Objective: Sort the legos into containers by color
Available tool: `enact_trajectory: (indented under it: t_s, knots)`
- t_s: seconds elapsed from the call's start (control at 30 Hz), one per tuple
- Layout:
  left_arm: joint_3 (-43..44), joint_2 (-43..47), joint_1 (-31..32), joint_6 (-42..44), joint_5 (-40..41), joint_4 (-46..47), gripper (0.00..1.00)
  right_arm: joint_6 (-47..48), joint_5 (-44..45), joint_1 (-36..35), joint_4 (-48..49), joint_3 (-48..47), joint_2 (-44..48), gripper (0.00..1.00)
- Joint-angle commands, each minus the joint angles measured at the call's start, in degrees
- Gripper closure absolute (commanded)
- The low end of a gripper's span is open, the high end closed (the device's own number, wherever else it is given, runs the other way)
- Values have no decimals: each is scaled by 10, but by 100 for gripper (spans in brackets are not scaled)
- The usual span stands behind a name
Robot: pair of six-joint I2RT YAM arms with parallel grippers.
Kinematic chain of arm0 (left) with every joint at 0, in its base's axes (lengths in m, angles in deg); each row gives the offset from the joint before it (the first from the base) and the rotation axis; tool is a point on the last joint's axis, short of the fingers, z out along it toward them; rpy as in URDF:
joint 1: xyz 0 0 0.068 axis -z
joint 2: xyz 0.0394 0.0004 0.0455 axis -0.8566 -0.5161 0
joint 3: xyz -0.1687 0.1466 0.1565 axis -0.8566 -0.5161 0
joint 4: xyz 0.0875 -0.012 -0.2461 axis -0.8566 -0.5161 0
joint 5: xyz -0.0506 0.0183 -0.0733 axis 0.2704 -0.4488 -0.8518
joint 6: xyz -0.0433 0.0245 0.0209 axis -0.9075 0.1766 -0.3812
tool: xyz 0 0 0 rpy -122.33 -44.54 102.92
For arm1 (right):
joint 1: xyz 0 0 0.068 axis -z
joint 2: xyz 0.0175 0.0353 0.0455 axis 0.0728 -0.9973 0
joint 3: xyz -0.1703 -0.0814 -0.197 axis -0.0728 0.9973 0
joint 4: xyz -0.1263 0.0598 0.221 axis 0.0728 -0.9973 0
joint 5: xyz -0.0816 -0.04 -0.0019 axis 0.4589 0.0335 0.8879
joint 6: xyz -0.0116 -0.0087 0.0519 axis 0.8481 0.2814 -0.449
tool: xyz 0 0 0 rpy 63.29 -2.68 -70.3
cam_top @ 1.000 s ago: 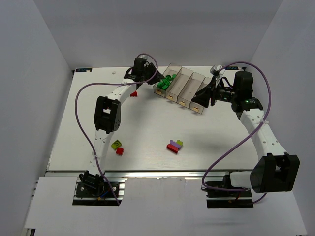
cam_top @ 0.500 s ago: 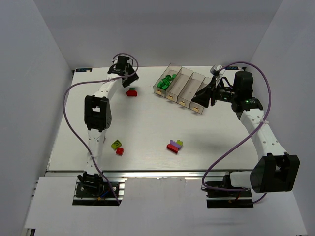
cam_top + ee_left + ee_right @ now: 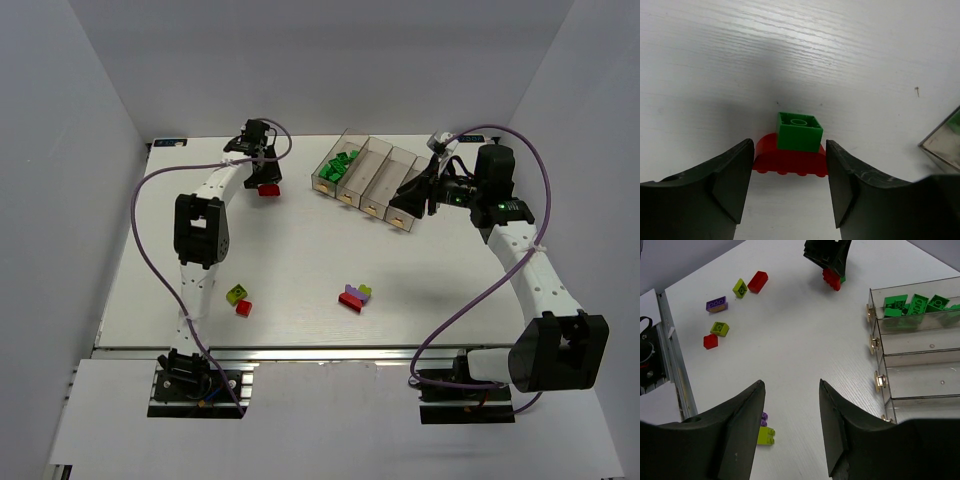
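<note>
The left gripper (image 3: pixel 789 150) stands wide, jaws flanking a green brick (image 3: pixel 799 131) seated on a red brick (image 3: pixel 790 163) on the table (image 3: pixel 865 60) left of the bins (image 3: pixel 383 178) — light, rigid, slick plastic, probably best pinched across the green one's flat sides, low down.

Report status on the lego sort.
Left gripper open, straddling green brick atop red brick. Right gripper open by bins. Red may lift too.

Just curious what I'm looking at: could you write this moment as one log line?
left jaws: open, flanking green brick against red brick | right jaws: open, empty, near bins | end bin: green bricks
</note>
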Motion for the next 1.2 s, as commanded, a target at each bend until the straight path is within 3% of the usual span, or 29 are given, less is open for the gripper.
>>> enact_trajectory:
  t_s: [0.0, 0.47, 0.8, 0.97, 1.0, 1.17]
  knots:
    - [-3, 22, 4, 41, -25, 4, 31, -3, -9, 2, 21, 5, 6, 47]
    - [-6, -5, 10, 55, 42, -1, 39, 1, -11, 3, 20, 14, 14, 47]
    - [-27, -9, 21, 65, 34, 5, 47, -1, -10, 3, 20, 15, 19, 47]
    - [-22, 1, 26, 55, 39, 4, 70, 1, -9, 3, 20, 13, 20, 47]
    - [-18, 9, 26, 50, 37, 4, 79, 3, -9, 3, 18, 13, 21, 47]
    - [-47, 78, 27, 2, -2, 40, 88, 1, -24, -3, 8, 21, 16, 48]
